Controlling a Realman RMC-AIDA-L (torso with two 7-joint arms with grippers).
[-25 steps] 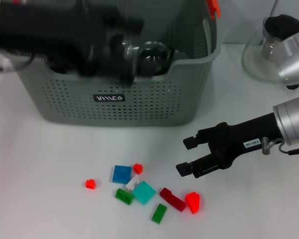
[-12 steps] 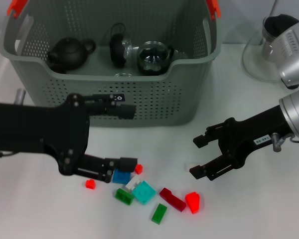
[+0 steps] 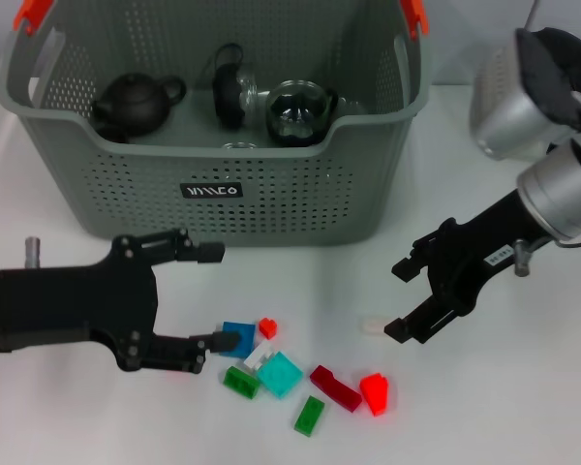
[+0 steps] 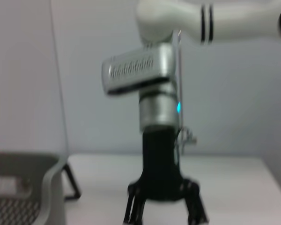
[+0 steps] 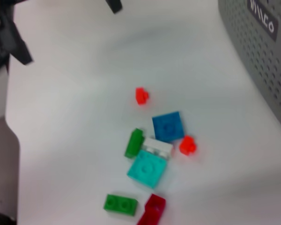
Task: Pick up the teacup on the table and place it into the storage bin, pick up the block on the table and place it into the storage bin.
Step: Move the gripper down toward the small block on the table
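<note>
Left end effector (image 3: 205, 295) hanging released well above the table, higher than the released right end effector (image 3: 404, 299).

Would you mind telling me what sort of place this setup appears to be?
Probably a robot test bench in a lab: a plain white table, a grey-green perforated plastic storage bin holding teaware, and loose coloured plastic blocks between two grippers.
</note>
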